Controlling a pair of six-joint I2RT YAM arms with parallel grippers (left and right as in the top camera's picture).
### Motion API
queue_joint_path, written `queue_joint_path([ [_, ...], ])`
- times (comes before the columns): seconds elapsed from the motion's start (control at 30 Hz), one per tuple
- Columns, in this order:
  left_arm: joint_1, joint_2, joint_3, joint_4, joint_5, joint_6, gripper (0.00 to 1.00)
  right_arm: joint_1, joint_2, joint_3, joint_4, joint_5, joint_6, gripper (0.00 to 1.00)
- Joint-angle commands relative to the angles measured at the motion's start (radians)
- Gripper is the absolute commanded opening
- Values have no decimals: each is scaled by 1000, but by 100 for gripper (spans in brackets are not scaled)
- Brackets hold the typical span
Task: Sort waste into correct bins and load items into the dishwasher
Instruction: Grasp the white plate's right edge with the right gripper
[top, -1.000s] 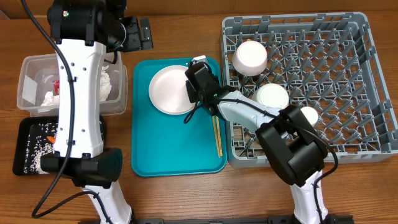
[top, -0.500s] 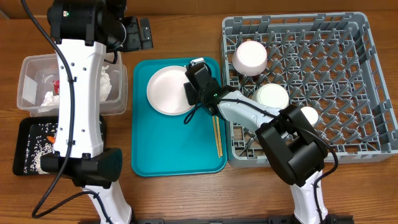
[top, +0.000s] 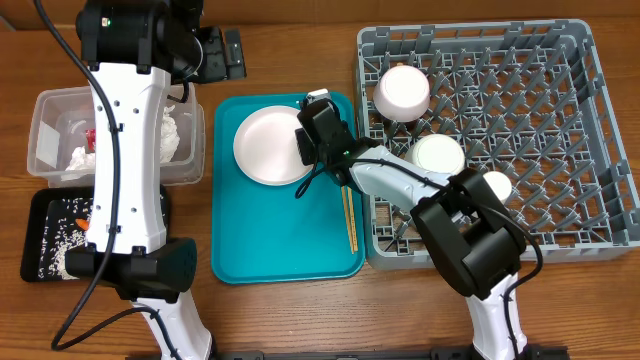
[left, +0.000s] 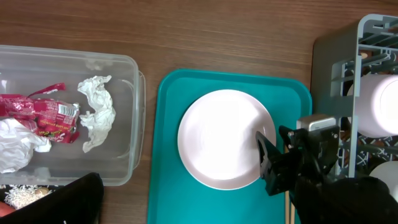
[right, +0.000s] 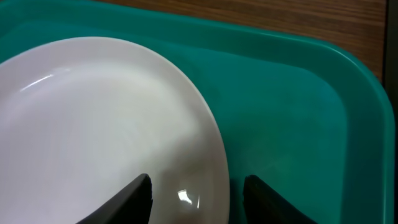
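**Flat plate on the tray: the rim is the only place to take hold**

The round white plate (top: 265, 148) lies flat in the far left part of the teal tray (top: 270, 250), which stands on the tabletop (top: 290, 20) just left of the grey dish rack (top: 540, 200). The right hand (top: 302, 150) is at the right edge of the plate, and its jaws are about half open. One finger (right: 134, 193) is over the white surface and the other is over the bare tray, so the rim runs between them. I see a gap on both sides, so I judge that nothing is gripped yet. The left hand (top: 222, 52) is wide open and empty, far from the plate, above the tabletop beyond the tray.

The plate looks stiff, smooth and glossy, probably light, and it may break if it falls. Because it lies flat, a finger cannot easily go under it. The thin raised rim is the place to pinch. The glaze can slip, and the plate can slide on the smooth tray when pushed. A firm hold deep on the rim seems safest.
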Motion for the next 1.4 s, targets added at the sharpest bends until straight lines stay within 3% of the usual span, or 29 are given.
queue_joint_path([
  [0.0,-7,-23,19,-1,11,-10,100,-2,31,2,9,21,0,50],
  [0.33,-7,-23,19,-1,11,-10,100,-2,53,2,31,21,0,34],
  [0.8,-7,-23,19,-1,11,-10,100,-2,56,2,-20,21,0,33],
  [1.07,-7,-23,19,-1,11,-10,100,-2,39,2,-26,21,0,22],
  [1.23,-7,-23,19,-1,11,-10,100,-2,39,2,-29,22,0,21],
  [1.3,-7,-23,19,-1,11,-10,100,-2,39,2,-29,22,0,13],
  [1.37,-7,-23,19,-1,11,-10,100,-2,39,2,-29,22,0,11],
])
